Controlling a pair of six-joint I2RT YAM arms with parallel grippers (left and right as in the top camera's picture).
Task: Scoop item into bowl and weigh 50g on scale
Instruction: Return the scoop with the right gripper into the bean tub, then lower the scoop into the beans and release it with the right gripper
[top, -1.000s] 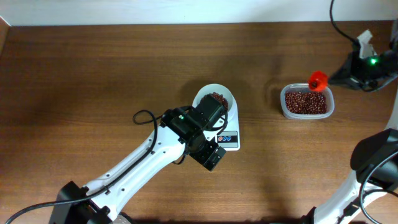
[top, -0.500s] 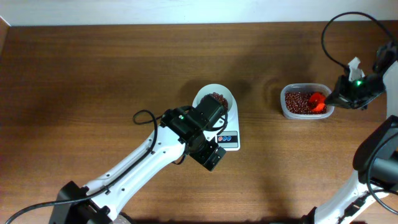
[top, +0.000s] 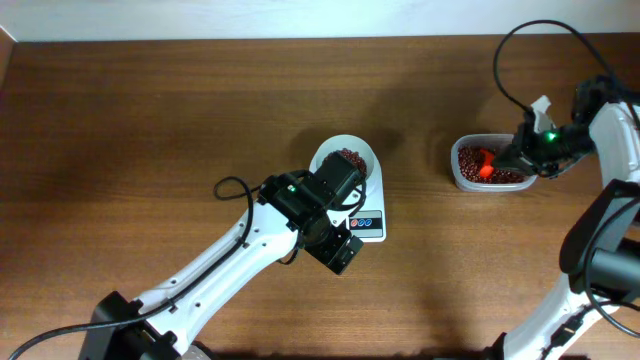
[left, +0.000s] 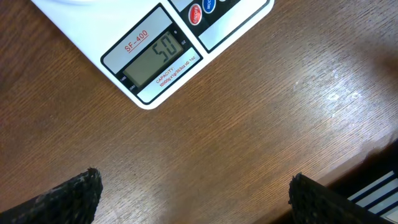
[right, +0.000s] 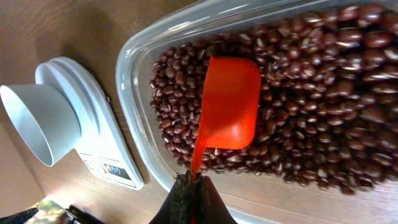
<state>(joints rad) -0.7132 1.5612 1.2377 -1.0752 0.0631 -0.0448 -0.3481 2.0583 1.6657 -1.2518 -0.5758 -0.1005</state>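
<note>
The white bowl (top: 335, 160) holds a heap of reddish-brown beans (top: 350, 158) and sits on the white scale (top: 372, 225). In the left wrist view the scale's display (left: 155, 59) reads 50. My left gripper (left: 193, 199) hovers open over bare wood just in front of the scale, nothing between its fingers. My right gripper (right: 193, 183) is shut on the thin handle of an orange-red scoop (right: 229, 102). The scoop (top: 484, 165) lies bowl-down on the beans (right: 311, 93) inside the clear tub (top: 458, 178). The right wrist view also catches the bowl (right: 37, 121) and scale (right: 93, 134).
The left arm (top: 250, 250) stretches from the front left edge up to the scale. A black cable (top: 510, 50) loops above the right arm near the back right corner. Brown wood table (top: 150, 120) all around.
My right gripper has carried the scoop leftward and down, from above the tub's back right corner into the beans. The left arm has stayed still.
</note>
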